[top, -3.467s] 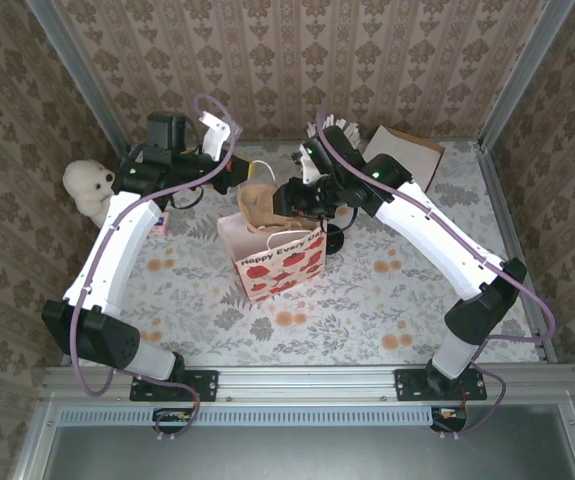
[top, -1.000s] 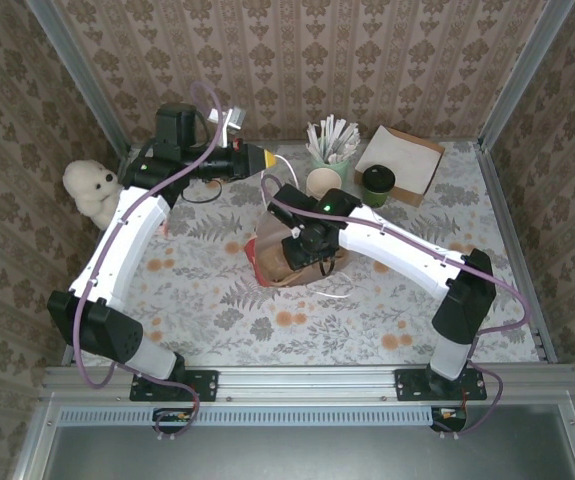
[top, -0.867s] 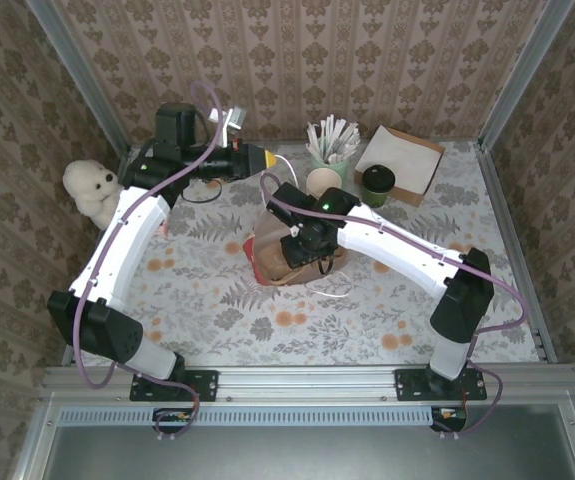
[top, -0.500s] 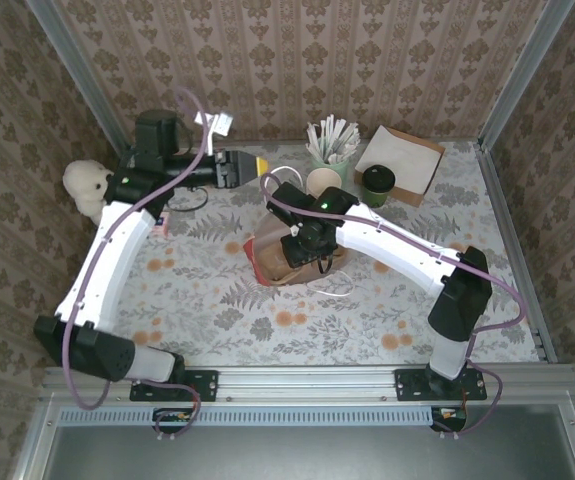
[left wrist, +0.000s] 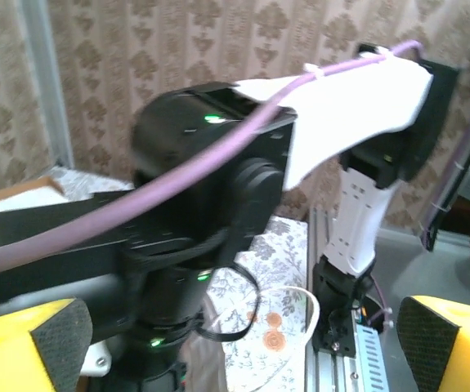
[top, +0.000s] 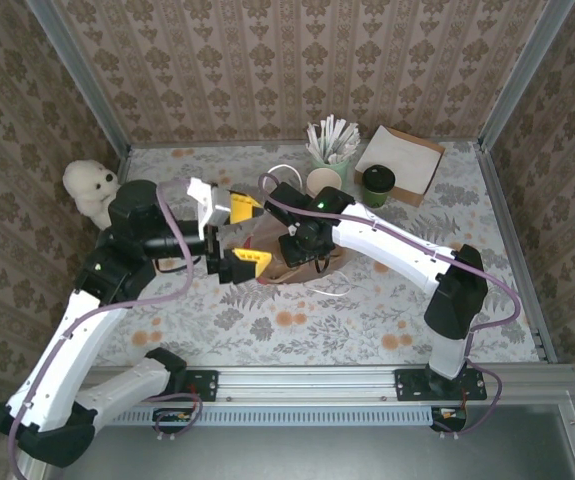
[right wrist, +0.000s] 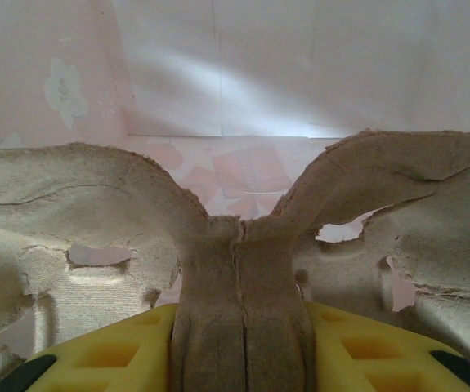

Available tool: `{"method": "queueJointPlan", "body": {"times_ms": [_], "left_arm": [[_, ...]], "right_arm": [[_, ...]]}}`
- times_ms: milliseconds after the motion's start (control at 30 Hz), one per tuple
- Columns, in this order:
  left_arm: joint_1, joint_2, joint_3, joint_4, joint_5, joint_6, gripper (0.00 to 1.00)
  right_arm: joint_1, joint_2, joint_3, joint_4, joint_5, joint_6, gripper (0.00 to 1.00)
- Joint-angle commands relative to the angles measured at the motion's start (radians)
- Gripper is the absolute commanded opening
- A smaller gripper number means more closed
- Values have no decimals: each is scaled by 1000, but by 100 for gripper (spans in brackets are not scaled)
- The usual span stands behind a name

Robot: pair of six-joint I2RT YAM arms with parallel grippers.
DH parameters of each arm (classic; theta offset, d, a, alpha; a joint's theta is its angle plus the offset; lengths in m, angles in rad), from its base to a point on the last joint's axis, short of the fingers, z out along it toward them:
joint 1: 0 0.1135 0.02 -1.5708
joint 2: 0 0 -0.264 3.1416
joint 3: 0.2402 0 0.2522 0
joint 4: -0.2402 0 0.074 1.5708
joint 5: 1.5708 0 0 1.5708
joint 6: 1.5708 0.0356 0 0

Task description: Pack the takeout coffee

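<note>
While the left gripper [top: 239, 235] hovers with its yellow fingers spread wide just left of the paper bag [right wrist: 316, 73], the right gripper [right wrist: 239, 339] is down inside that bag, pinching the middle ridge of a pulp cup carrier [right wrist: 79, 204]. Farther back on the right, the takeout coffee [top: 378, 183] stands upright beside a brown box [top: 407, 155].

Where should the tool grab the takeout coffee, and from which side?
On the green wall just below the black lid of the takeout coffee, coming in level from the near side. It stands upright; the cream cup sits to its left and the box behind it, so the front looks freest.
</note>
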Motion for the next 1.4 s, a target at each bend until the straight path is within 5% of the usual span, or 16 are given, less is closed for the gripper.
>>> {"method": "queueJointPlan", "body": {"times_ms": [0, 267, 600, 867, 1000, 1367], "left_arm": [[-88, -22, -54, 48, -50, 213, 100], [-428, 23, -152, 63, -436, 457, 98], [-600, 121, -254, 155, -841, 511, 80], [-606, 92, -284, 223, -815, 487, 24], [-603, 95, -258, 184, -781, 473, 6], [-578, 80, -226, 192, -732, 439, 0]], "right_arm": [[-6, 22, 23, -16, -15, 16, 41], [-8, 35, 26, -25, -32, 34, 40], [-10, 44, 12, -9, -47, 53, 40], [-9, 42, 9, -7, -49, 64, 40], [-11, 55, 12, -4, -53, 70, 40], [-14, 92, 0, 36, -42, 104, 40]]}}
